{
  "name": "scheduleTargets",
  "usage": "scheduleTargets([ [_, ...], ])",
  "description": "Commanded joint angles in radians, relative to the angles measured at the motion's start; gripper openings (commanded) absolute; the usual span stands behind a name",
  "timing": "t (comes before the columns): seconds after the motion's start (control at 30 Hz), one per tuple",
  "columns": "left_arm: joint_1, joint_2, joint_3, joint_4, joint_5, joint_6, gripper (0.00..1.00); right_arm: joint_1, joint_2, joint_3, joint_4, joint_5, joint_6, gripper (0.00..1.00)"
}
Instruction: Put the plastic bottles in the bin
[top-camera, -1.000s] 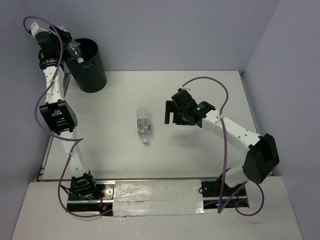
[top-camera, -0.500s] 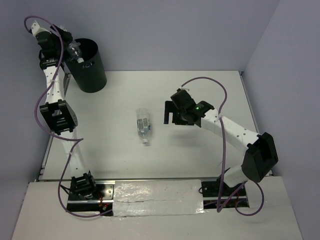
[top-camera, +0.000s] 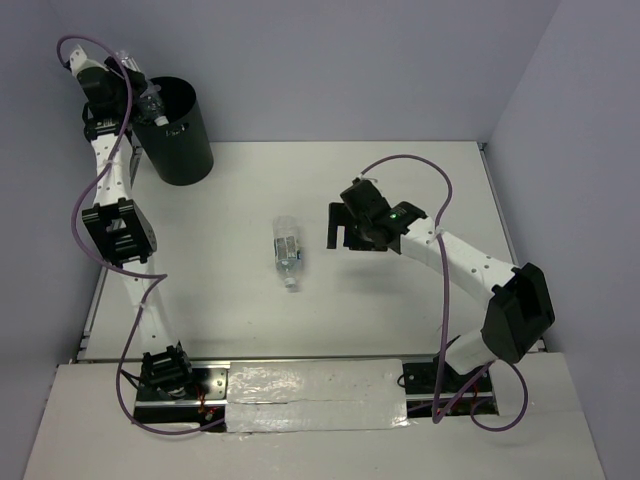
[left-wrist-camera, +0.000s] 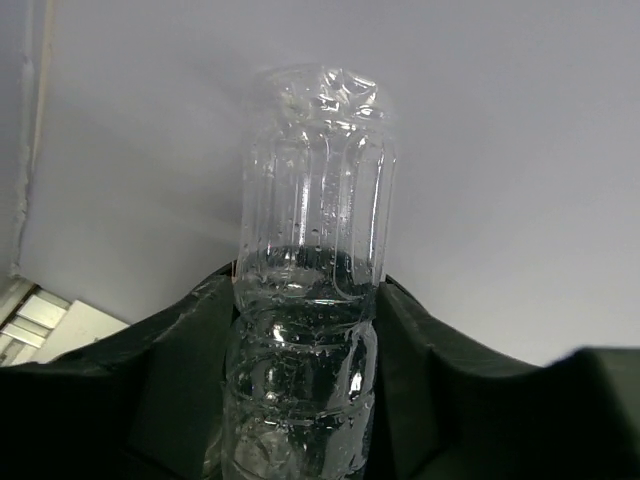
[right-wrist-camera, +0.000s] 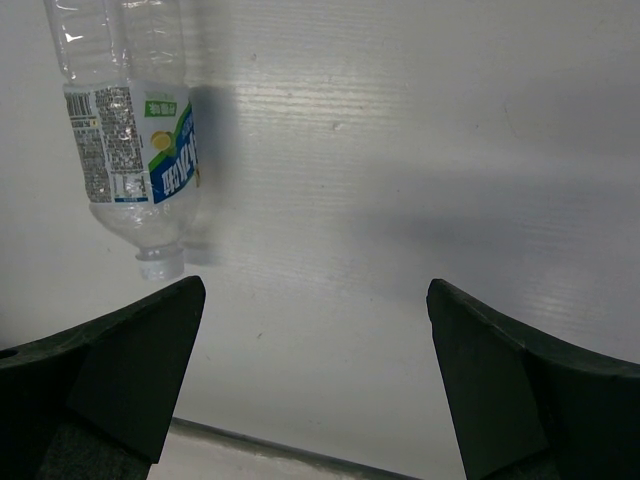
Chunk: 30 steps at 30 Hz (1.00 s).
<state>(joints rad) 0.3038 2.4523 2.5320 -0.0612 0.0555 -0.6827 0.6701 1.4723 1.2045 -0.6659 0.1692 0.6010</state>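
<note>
Bottle (left-wrist-camera: 310, 250) pinched in my left fingers (left-wrist-camera: 170, 385) hangs over the bin (top-camera: 186, 150) for dropping; right fingers (right-wrist-camera: 130, 365) spread near the labelled bottle (right-wrist-camera: 135, 150).

Between the dark green-black left fingers (left-wrist-camera: 160, 390) the clear bottle (left-wrist-camera: 310, 250) is colourless, ribbed and speckled with droplets, against a pale lilac-grey wall (left-wrist-camera: 520, 150). Ahead and left of the equally dark right fingers (right-wrist-camera: 130, 370), the labelled bottle (right-wrist-camera: 110, 40) is clear with a white cap (right-wrist-camera: 160, 264) and a white label (right-wrist-camera: 130, 145) printed in blue, green, yellow and fine black text, on the off-white, faintly streaked worktop (right-wrist-camera: 400, 150). The bin (top-camera: 185, 145) beside the left fingers is dark green-black with a small pale marking near its rim.
</note>
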Motion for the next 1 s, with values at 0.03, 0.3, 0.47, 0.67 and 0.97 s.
scheduleTargets([
  [0.03, -0.011, -0.029, 0.001, 0.050, 0.004, 0.028, 0.57, 0.009, 0.005, 0.046, 0.011, 0.001, -0.001, 1.00],
  [0.3, -0.042, -0.160, -0.019, 0.095, -0.006, 0.100, 0.42, 0.009, 0.002, 0.046, 0.015, -0.008, 0.006, 1.00],
  [0.47, -0.042, -0.243, -0.065, 0.158, 0.049, 0.120, 0.40, 0.009, -0.009, 0.040, 0.019, -0.013, 0.010, 1.00],
  [0.67, -0.038, -0.311, -0.139, 0.220, 0.141, 0.254, 0.39, 0.009, -0.026, 0.029, 0.022, -0.013, 0.006, 1.00],
  [0.97, -0.045, -0.360, -0.430, 0.428, 0.142, 0.356, 0.44, 0.009, -0.032, 0.027, 0.005, -0.025, -0.021, 1.00],
])
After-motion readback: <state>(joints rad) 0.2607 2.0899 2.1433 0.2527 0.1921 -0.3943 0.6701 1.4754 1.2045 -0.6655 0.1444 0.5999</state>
